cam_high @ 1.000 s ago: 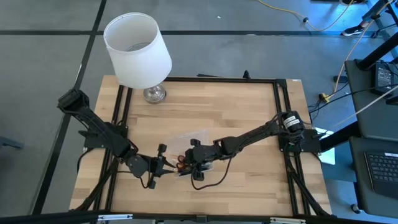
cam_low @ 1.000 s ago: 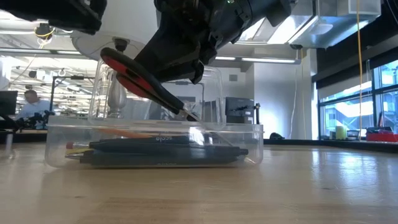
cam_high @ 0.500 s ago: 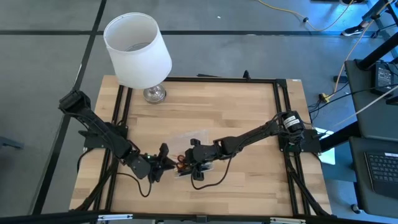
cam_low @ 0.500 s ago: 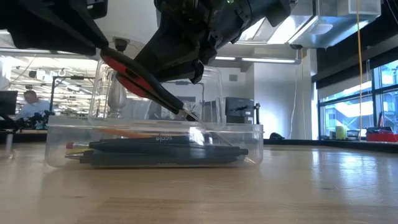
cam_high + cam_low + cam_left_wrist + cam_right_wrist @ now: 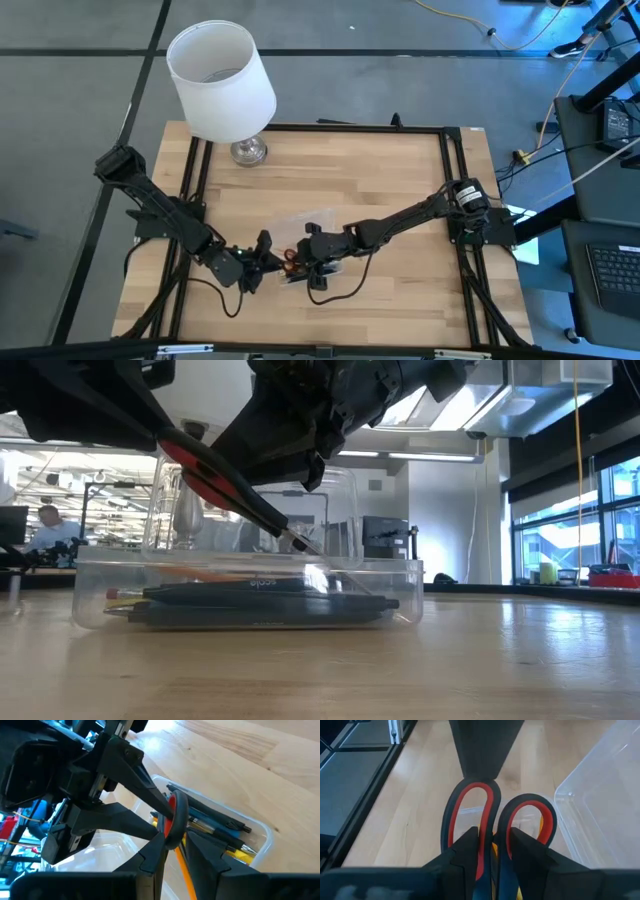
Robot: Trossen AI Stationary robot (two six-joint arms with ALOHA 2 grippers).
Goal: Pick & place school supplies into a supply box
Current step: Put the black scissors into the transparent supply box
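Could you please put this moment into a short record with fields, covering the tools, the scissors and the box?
scissors: red-handled, tilted above the box, tip pointing down into it
right tool: shut on the scissors
left tool: part open at a scissor handle loop
supply box: clear, on the table, pens and pencils lying inside
lamp: white shade, far corner

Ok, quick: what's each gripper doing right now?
Left gripper: part open at one handle loop of the scissors.
Right gripper: shut on the scissors, gripping between the handle loops, above the box.
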